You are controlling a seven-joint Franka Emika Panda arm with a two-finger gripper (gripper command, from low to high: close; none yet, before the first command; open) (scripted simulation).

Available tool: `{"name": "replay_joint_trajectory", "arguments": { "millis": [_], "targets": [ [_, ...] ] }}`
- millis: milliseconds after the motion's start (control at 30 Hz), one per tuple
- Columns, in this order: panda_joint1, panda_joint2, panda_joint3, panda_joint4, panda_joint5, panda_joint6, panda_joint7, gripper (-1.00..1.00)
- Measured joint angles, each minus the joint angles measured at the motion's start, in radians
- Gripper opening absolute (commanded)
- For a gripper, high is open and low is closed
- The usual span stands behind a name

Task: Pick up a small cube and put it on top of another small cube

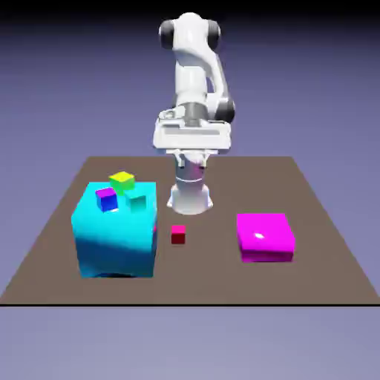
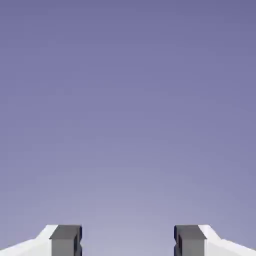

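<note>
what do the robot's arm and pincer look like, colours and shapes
The arm is glossy white with rounded segments and dark, nearly black round caps at the joints, plus a grey band above the hand. The pincer has two slim white fingers ending in small, blocky grey tips with darker inner faces. I can see no cables or markings.

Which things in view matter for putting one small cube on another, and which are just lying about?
For the job:
- gripper, open
- dark red cube
- possibly the blue-and-purple cube, yellow-green cube or teal cube; the pictures don't settle which

Just lying about:
- flat magenta block
- big cyan block, though cubes show at its top
</note>
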Motion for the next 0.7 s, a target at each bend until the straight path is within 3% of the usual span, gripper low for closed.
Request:
{"name": "replay_joint_trajectory", "arguments": {
  "millis": [700],
  "targets": [
    [0.351,0.539,-0.004,-0.107,-0.913,-0.698,-0.11,0.0]
  ]
}}
